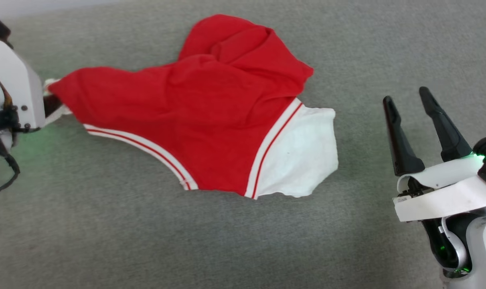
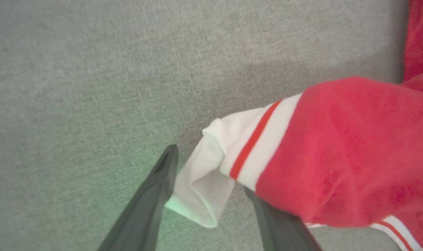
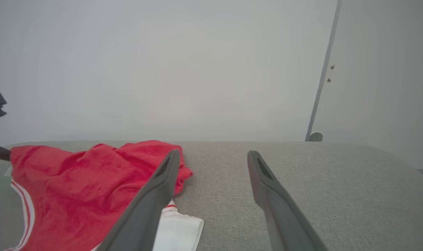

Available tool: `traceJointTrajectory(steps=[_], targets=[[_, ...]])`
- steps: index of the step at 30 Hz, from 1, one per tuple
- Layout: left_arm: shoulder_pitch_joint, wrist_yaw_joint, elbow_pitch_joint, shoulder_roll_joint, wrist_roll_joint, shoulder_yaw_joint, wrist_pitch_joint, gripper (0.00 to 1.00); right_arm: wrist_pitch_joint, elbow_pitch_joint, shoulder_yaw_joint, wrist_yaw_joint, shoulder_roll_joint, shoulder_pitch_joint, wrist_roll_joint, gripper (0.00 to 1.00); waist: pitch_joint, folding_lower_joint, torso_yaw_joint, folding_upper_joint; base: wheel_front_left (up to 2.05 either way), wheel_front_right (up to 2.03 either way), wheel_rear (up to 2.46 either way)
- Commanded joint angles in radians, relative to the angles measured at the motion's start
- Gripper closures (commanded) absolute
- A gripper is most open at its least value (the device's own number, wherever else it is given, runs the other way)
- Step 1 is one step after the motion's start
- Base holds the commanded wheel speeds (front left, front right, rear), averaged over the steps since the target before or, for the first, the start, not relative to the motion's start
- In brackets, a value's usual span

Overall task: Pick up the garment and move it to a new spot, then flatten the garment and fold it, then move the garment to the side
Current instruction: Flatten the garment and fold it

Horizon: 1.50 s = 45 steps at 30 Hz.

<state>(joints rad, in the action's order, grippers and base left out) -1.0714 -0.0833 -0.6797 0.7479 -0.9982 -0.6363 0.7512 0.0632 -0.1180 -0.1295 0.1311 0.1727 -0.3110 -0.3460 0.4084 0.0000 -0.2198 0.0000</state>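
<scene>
My left pincer (image 2: 209,170) stands spread at the left edge of the scene. The white cuff (image 2: 204,181) of the garment (image 1: 195,120) lies loose in the gap between its two dark fingers (image 2: 152,198). The cuff brushes the finger I see in full. The other finger is half buried under the red sleeve (so whether cloth presses on it I cannot tell). The gap is wider than the cuff, and I am pinching nothing.

The garment rests on the grey upholstered surface (image 1: 106,241), in the middle and toward the far side. It is drawn out in a long red tongue to the left, where it reaches my left pincer. Its far part is bunched into soft folds (image 1: 235,40). Along its near edge runs a red-and-white striped trim (image 1: 146,146). At its near right corner a white panel (image 1: 303,160) lies flat (a second striped band borders it).

My right pincer (image 1: 405,94) hovers to the right of the garment, near the white panel but apart from it. Its fingers are spread wide, with grey surface showing through the gap. From its own wrist the red heap sits to the left, partly behind one finger, and a pale wall (image 3: 197,69) rises beyond the far edge. A green glow (image 1: 38,148) tints the surface under my left pincer.
</scene>
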Motion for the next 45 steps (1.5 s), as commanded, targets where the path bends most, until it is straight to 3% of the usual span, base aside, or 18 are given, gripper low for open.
traceJointTrajectory(steps=[1, 10, 13, 17, 24, 28, 32, 36, 42, 43, 45], targets=[[-0.01, -0.007, 0.008, 0.003, 0.007, 0.001, -0.01, 0.0, -0.004, -0.004, -0.002, -0.001, 0.008, -0.002, 0.005, 0.0, -0.024, 0.0, 0.026, 0.0, 0.0, 0.0, 0.0], [0.069, -0.047, 0.189, 0.094, 0.089, -0.046, -0.255, 0.0, -0.112, -0.013, -0.125, -0.001, 0.153, 0.008, -0.012, 0.0, -0.085, 0.0, 0.094, 0.0, 0.0, 0.0, 0.0], [0.12, -0.047, 0.259, 0.129, 0.098, -0.053, -0.336, 0.0, -0.171, -0.021, -0.205, -0.001, 0.237, 0.0, -0.049, 0.0, -0.097, 0.0, 0.115, 0.0, 0.0, 0.0, 0.0], [0.191, -0.033, 0.355, 0.13, 0.109, -0.037, -0.477, 0.0, -0.293, -0.049, -0.38, -0.001, 0.408, -0.043, -0.072, 0.0, -0.1, 0.0, 0.141, 0.0, 0.0, 0.0, 0.0], [0.353, 0.124, 0.529, 0.069, 0.165, 0.016, -0.788, 0.0, -0.468, -0.102, -0.635, -0.001, 0.642, -0.185, -0.171, 0.0, -0.086, 0.0, 0.194, 0.0, 0.0, 0.0, 0.0], [0.466, 0.219, 0.588, 0.006, 0.17, 0.045, -0.943, 0.0, -0.503, -0.104, -0.765, -0.001, 0.721, -0.288, -0.197, 0.0, -0.069, 0.0, 0.234, 0.0, 0.0, 0.0, 0.0], [0.576, 0.267, 0.612, -0.077, 0.169, 0.084, -1.008, 0.0, -0.51, -0.085, -0.862, -0.001, 0.755, -0.362, -0.24, 0.0, -0.055, 0.0, 0.272, 0.0, 0.0, 0.0, 0.0], [0.672, 0.277, 0.616, -0.17, 0.211, 0.153, -1.017, 0.0, -0.505, -0.058, -0.947, -0.001, 0.78, -0.417, -0.258, 0.0, -0.041, 0.0, 0.31, 0.0, 0.0, 0.0, 0.0], [0.778, 0.22, 0.602, -0.292, 0.336, 0.286, -1.015, 0.0, -0.501, -0.011, -1.069, -0.001, 0.799, -0.485, -0.259, 0.0, -0.029, 0.0, 0.346, 0.0, 0.0, 0.0, 0.0], [0.789, 0.211, 0.601, -0.31, 0.354, 0.306, -1.016, 0.0, -0.501, 0.001, -1.087, -0.001, 0.802, -0.496, -0.253, 0.16, -0.029, 0.0, 0.349, 0.0, 0.0, 0.0, 0.0], [0.814, 0.176, 0.599, -0.356, 0.403, 0.359, -1.015, 0.0, -0.484, 0.049, -1.108, -0.002, 0.803, -0.522, -0.261, 1.0, -0.028, 0.0, 0.352, 0.0, 0.0, 0.0, 0.0]])
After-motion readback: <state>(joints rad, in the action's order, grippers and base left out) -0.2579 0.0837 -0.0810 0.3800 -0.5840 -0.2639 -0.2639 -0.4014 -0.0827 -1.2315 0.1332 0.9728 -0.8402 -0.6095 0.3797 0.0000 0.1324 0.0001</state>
